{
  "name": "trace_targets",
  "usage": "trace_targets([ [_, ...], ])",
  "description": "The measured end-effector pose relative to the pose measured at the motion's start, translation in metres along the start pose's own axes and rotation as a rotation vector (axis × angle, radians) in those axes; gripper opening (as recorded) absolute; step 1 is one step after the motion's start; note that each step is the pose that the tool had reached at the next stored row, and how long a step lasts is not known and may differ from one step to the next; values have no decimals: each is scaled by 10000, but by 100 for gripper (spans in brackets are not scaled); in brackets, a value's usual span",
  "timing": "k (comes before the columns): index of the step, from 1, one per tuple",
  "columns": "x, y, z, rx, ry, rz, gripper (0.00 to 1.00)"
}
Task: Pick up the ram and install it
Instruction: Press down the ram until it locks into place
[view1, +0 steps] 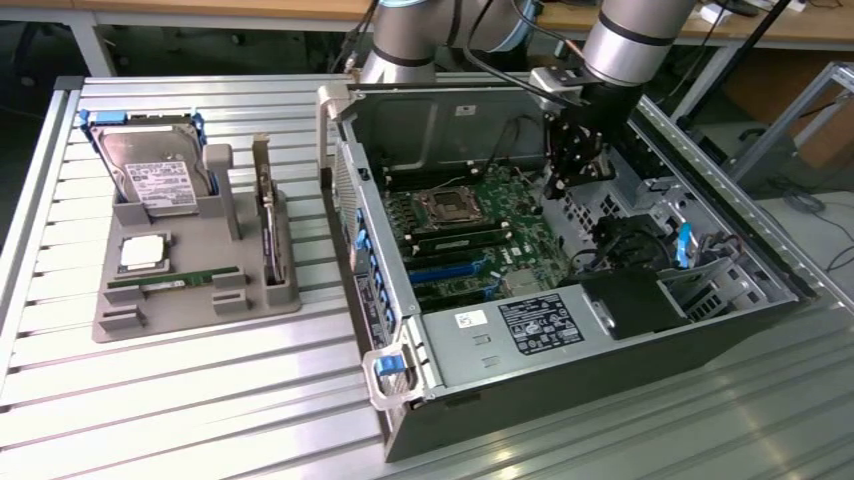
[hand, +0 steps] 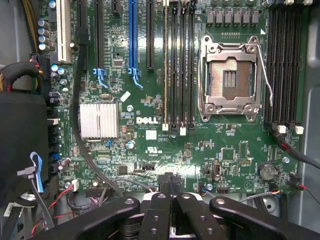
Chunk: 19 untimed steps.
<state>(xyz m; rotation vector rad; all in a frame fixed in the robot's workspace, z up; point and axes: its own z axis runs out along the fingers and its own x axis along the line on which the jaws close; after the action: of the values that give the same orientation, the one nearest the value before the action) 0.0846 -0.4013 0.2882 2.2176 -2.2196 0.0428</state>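
Fingers: pressed together (hand: 171, 192), holding nothing, hanging above the motherboard (hand: 200, 150) inside the open computer case (view1: 534, 350).
Arm: reaches down into the case from the far side, seen in the exterior view (view1: 627, 40).
Ram: green stick (view1: 174, 284) lies flat in a slot of the grey holder tray (view1: 174, 320), on the exterior view's left, well apart from the case.
Tray contents: hard drive with blue rails (view1: 150, 175) at the far end; silver processor chip (view1: 144, 250) just beyond the ram.
CPU socket: open, empty (hand: 231, 82).
Surface: slatted metal (view1: 200, 400), carrying both tray and case.
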Motion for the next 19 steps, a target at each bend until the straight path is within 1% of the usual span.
trace_targets([
  [3, 0, 0, 0, 0, 1, 10, 10],
  [4, 0, 0, 0, -6, 6, 268, 10],
  [8, 0, 0, 0, -18, 18, 826, 10],
  [9, 0, 0, 0, -23, 24, 1035, 10],
  [12, 0, 0, 1, -46, 63, 2150, 10],
  [14, 0, 0, 1, -57, 79, 2627, 10],
  [16, 0, 0, 1, -64, 86, 2950, 10],
  [17, 0, 0, 1, -72, 92, 3283, 10],
  [18, 0, 0, 1, -82, 99, 3724, 10],
  [19, 0, 0, 1, -89, 104, 4000, 10],
])
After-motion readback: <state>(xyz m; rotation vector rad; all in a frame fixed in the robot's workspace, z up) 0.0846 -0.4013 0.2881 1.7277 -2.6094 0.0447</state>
